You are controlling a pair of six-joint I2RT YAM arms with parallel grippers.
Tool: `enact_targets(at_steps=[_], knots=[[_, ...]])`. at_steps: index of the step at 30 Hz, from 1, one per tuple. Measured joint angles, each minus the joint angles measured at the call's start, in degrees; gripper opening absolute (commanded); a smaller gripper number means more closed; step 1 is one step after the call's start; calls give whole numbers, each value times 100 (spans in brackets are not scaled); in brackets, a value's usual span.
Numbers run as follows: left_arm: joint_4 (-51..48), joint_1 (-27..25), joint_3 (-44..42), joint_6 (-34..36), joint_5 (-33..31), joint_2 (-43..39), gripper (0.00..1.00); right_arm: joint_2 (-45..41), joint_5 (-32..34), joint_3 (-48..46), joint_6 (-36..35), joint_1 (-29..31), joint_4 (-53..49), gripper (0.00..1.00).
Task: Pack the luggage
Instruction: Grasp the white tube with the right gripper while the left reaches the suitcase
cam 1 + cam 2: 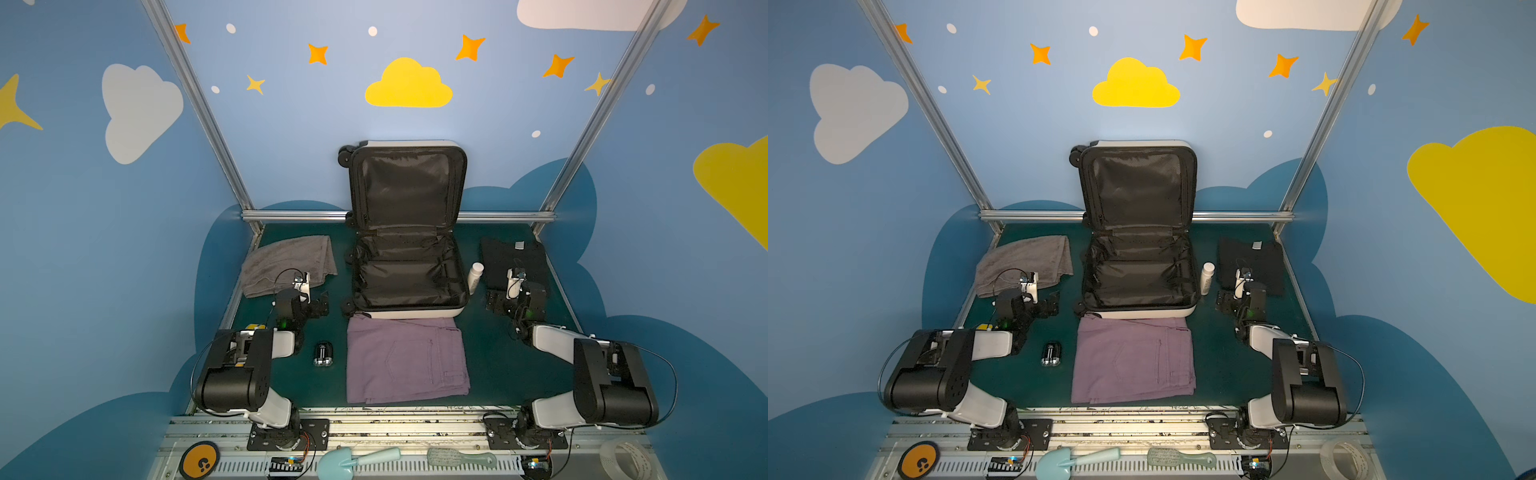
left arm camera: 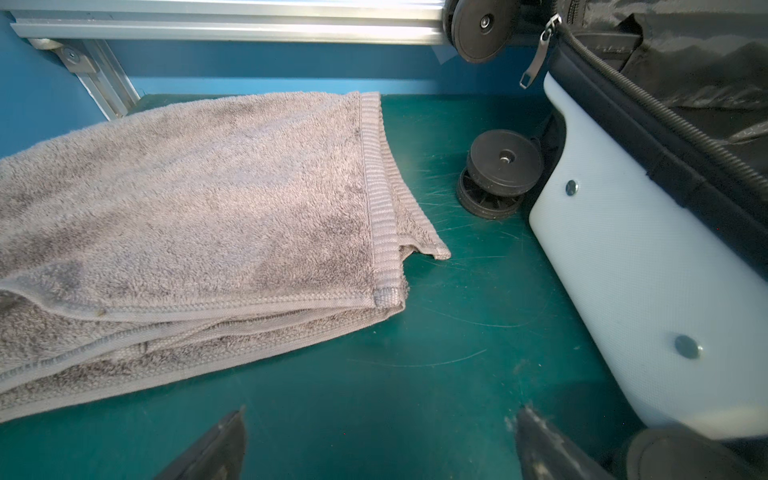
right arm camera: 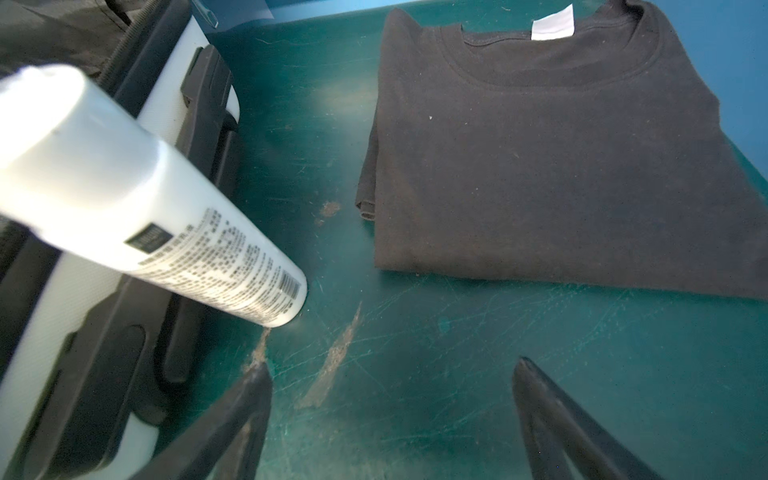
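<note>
Suitcase (image 1: 415, 313): middle of the green table (image 1: 498, 365), toward the back. Open; the base lies flat and the lid stands upright against the back rail. Black lining shows in both halves, and the wheels are on its left side.
Left pincer (image 1: 320, 305): spread wide and holding nothing. It sits low over bare table, between the towel and the suitcase's left wall. The wrist view shows both fingertips (image 2: 232, 432) well apart.
Right pincer (image 1: 494, 302): also spread wide and holding nothing. It sits low over the table, between the bottle and the shirt.
Towel (image 1: 286, 264): grey, folded, back left. It lies near the suitcase wheels and apart from them.
Bottle (image 1: 475, 276): white with printed text. It stands upright just beside the suitcase's right wall, by the handle. Cannot tell whether it touches.
Shirt (image 1: 513, 262): black, folded, back right, with the white neck label facing up.
Trousers (image 1: 407, 361): purple, folded flat. Their far edge lies right at the suitcase's near wall.
Small black case (image 1: 323, 353): lies on the table between the left arm and the trousers.
</note>
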Motion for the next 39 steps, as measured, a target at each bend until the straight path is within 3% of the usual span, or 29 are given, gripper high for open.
enact_targets(at_steps=[5,13,18,24,27,32,39], knots=[[-157,0,7,-20,-46,-170,100,-20,52,166,20,0,-330,89],[-1228,2,597,-72,-225,-898,100,-623,492,710,267,-35,-1318,89],[-1919,2,940,-352,-367,-1432,100,-885,531,1419,914,-203,-2369,89],[-2874,2,1335,-1119,-210,-2122,100,-981,-264,2341,1836,-750,-3526,88],[-3344,2,1593,-1545,118,-2409,100,-1003,-892,2479,1919,-802,-3639,82],[-3753,-92,1950,-2098,778,-2531,100,-835,-1696,2920,1982,-586,-4129,70],[-4509,-776,2870,-2387,1180,-1923,100,2,-1873,4079,1888,-4,-4887,71]])
